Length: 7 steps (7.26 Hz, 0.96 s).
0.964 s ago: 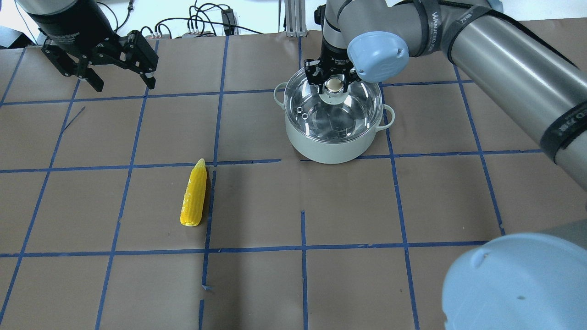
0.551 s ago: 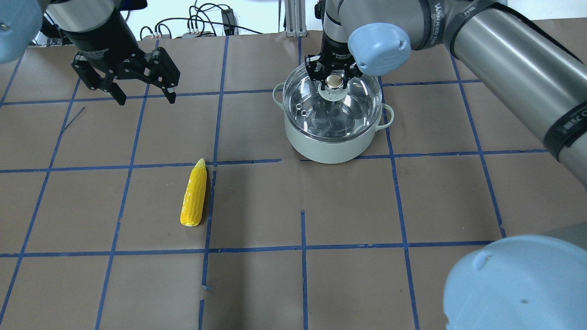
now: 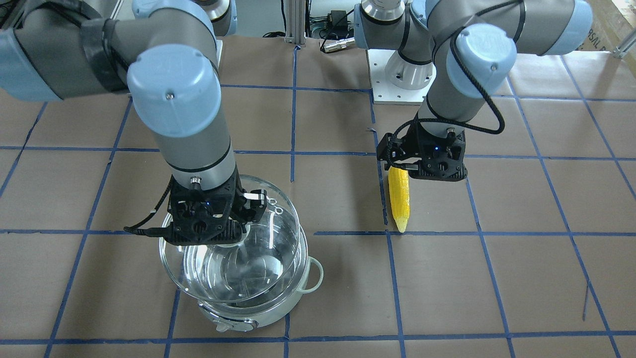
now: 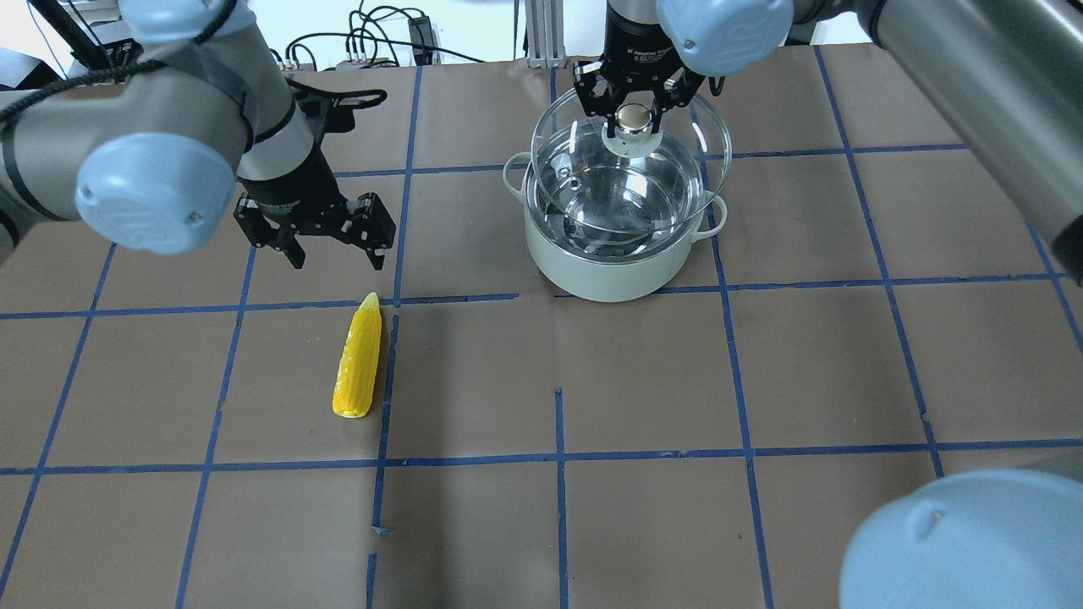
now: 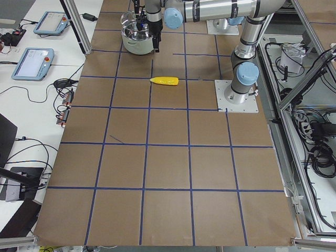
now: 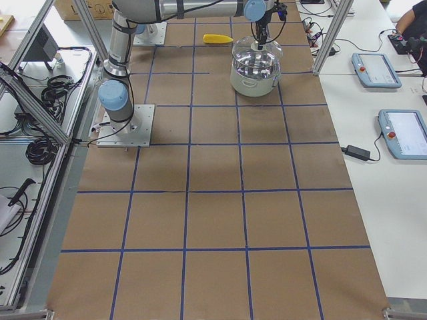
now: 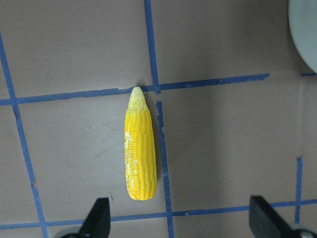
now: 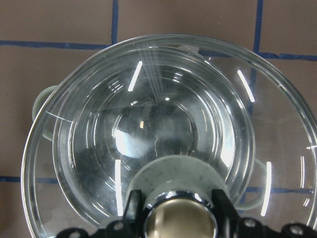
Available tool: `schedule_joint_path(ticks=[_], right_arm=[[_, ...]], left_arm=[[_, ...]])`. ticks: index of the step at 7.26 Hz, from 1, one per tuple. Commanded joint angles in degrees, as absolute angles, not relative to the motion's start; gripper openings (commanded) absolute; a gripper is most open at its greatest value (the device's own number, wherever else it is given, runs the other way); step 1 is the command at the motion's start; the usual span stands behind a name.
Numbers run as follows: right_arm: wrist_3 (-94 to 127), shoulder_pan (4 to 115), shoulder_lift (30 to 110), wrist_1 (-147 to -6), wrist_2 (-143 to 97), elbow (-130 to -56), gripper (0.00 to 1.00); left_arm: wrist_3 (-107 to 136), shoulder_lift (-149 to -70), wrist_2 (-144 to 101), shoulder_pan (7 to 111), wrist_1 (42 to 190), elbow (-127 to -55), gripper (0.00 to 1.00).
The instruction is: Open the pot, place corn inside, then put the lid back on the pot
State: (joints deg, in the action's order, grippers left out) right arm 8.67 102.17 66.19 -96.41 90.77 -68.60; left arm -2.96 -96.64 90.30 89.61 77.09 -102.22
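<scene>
The bright yellow tapered corn cob (image 4: 358,357) lies flat on the brown paper-covered table (image 4: 643,381), pointed tip toward 12 o'clock in the overhead view, at 6 o'clock of the left gripper (image 4: 337,258) and apart from it. The left arm reaches in from 10 o'clock with its wrist turned downward. Its fingers are spread wide, holding nothing and touching nothing. The pale mint-white round pot (image 4: 609,271) stands at 2 o'clock of the corn, well apart. Above it the right arm points straight down, and the right gripper (image 4: 636,118) is clamped on the knob of the round clear glass lid (image 4: 630,182). The lid hangs tilted above the pot's rim, offset toward 12 o'clock.
</scene>
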Motion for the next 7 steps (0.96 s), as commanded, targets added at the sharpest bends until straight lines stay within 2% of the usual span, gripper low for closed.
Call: schedule_joint_path(ticks=[1, 3, 5, 7], right_arm=[[7.83, 101.34, 71.60, -94.49, 90.62, -68.55, 0.26], [6.68, 100.12, 73.82, -92.73, 91.14, -69.95, 0.26], [6.59, 99.41, 77.41, -90.97, 91.14, -72.76, 0.26], [5.10, 97.39, 80.50, -90.52, 91.14, -76.71, 0.26]], left_arm=[[-4.90, -97.30, 90.35, 86.93, 63.00, -114.03, 1.00], [-5.89, -98.60, 90.26, 85.52, 56.72, -120.39, 1.00], [-5.89, -104.21, 90.35, 85.95, 54.23, -120.85, 1.00], [-6.06, -104.24, 90.35, 85.96, 54.14, -121.72, 0.98]])
